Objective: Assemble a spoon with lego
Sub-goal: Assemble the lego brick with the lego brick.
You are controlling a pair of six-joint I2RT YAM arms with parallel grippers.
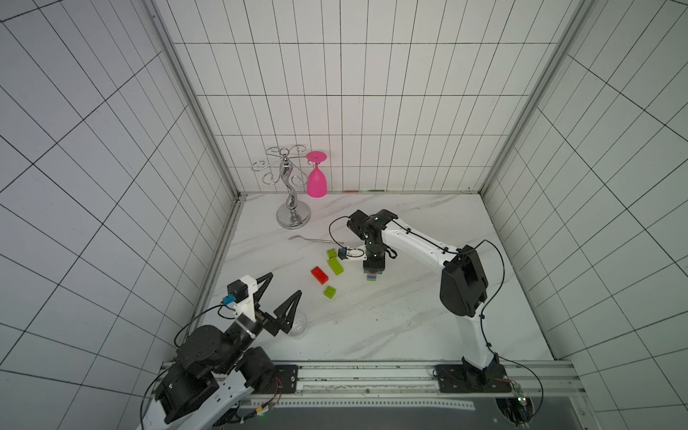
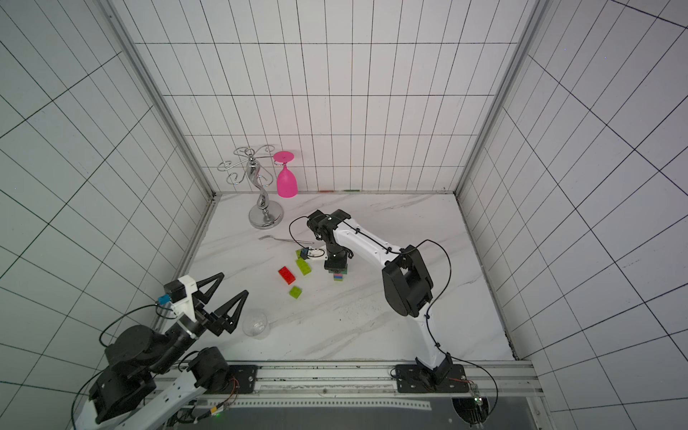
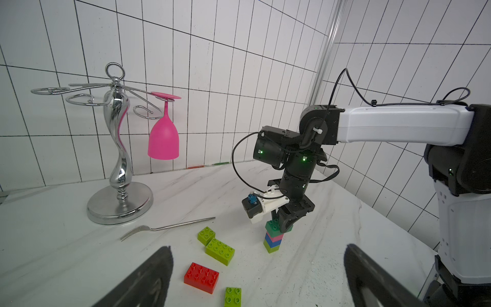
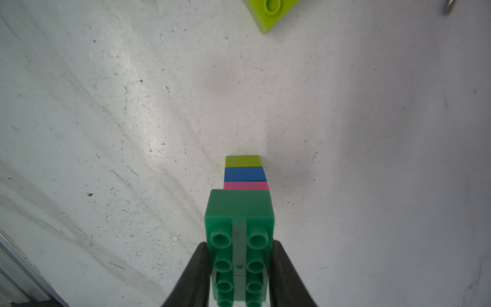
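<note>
The spoon build stands upright on the marble table: a lime brick at the bottom, then blue, then pink, with a long dark-green brick across the top. My right gripper points straight down and is shut on the dark-green brick's long sides; in both top views it hides most of the stack. To the stack's left lie loose lego: a red brick, a long lime brick and two small lime bricks. My left gripper hovers open and empty at the front left.
A chrome glass rack with a pink goblet hanging from it stands at the back left. A metal fork lies just behind the bricks. A clear glass lies by my left gripper's fingers. Tiled walls close three sides.
</note>
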